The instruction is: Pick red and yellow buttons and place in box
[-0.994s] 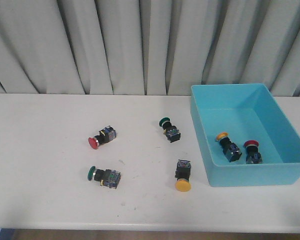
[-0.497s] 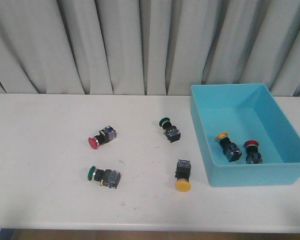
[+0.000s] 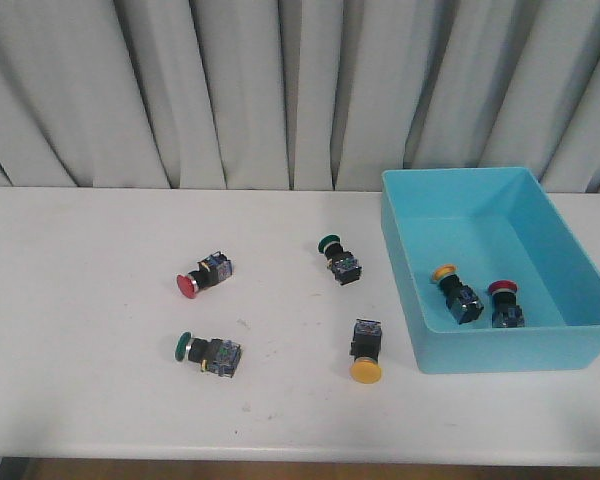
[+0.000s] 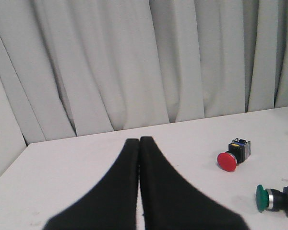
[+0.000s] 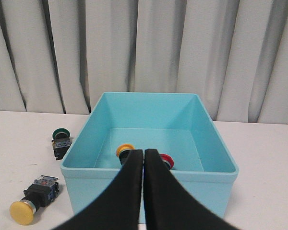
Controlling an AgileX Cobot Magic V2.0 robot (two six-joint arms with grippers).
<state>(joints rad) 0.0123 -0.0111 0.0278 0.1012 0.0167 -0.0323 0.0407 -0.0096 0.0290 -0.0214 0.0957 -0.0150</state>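
A red button (image 3: 202, 277) (image 4: 233, 155) lies on its side on the white table, left of centre. A yellow button (image 3: 366, 351) (image 5: 34, 199) lies near the front, just left of the turquoise box (image 3: 590, 341) (image 5: 149, 176). Inside the box rest another yellow button (image 3: 456, 292) (image 5: 125, 151) and another red one (image 3: 505, 303) (image 5: 168, 160). My left gripper (image 4: 139, 140) is shut and empty, some way from the red button on the table. My right gripper (image 5: 143, 152) is shut and empty, in front of the box's near wall. Neither arm shows in the front view.
Two green-capped buttons lie on the table: one (image 3: 210, 351) (image 4: 277, 198) at the front left, one (image 3: 339, 258) (image 5: 60, 140) near the box's left wall. Grey curtains (image 3: 280, 90) hang behind the table's far edge.
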